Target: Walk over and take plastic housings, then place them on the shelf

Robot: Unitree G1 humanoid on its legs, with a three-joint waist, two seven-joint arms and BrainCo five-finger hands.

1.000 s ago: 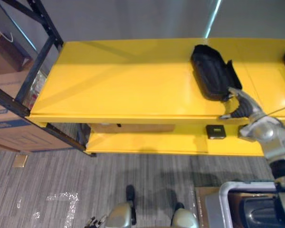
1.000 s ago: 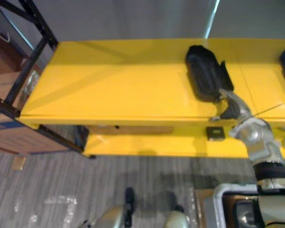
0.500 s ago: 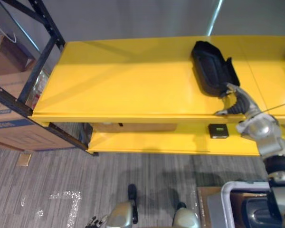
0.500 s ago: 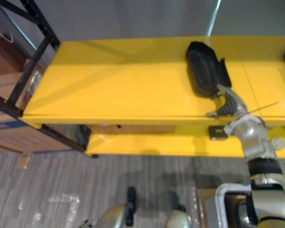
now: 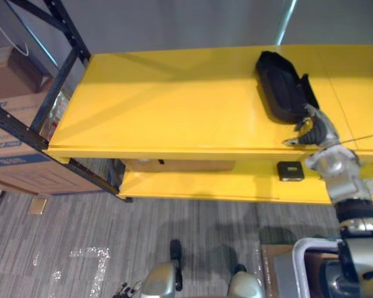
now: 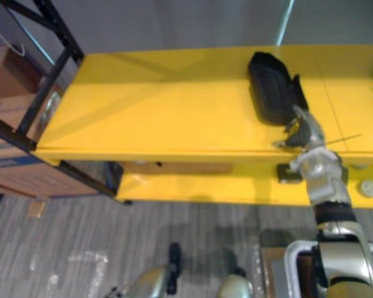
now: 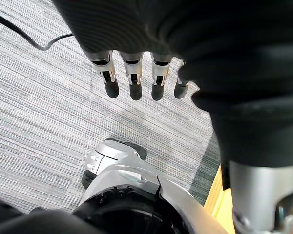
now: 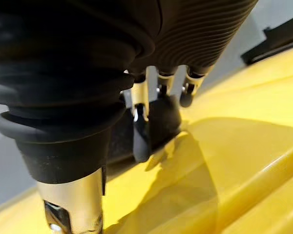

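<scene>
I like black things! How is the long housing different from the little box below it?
The housing is long and big; the box is small and square. The housing lies on the top shelf; the box sits on the lower shelf. The right hand is at the housing, not the box. Both are black.

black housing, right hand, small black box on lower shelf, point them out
black housing [image 5: 285, 93]: left eye view, middle of its shell
right hand [image 5: 315, 130]: left eye view, its ribbed back
small black box [image 5: 290, 170]: left eye view, its top face

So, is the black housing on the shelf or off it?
On: the housing rests on the top shelf, right hand at its near end.
</scene>
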